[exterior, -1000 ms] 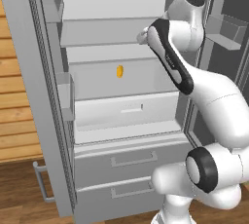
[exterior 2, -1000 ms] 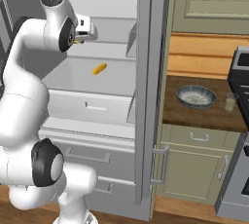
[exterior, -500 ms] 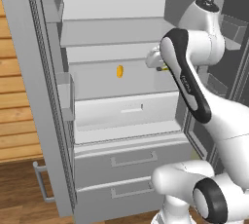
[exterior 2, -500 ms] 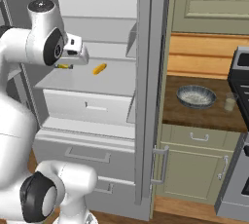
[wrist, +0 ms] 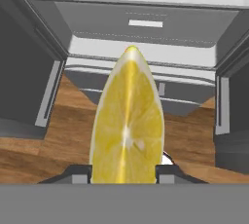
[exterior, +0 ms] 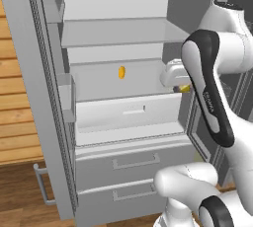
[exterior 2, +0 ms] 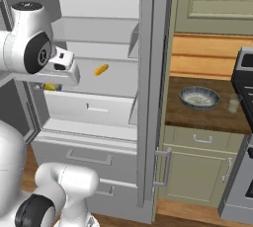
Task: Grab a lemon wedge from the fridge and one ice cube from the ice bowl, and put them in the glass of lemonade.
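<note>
1. Two-finger gripper clamps a bright yellow lemon wedge, cut face toward the hand camera, dark fingertips at either side.
2. Wedge hangs outside the tall light grey fridge, right of its white shelves, doors open.
3. Another small yellow piece lies on a shelf.
4. Right, on brown counter: shallow grey ice bowl, small clear glass of lemonade just beside it.

Fridge shelf carrying small yellow piece; wooden counter bearing ice bowl and glass of lemonade.
</note>
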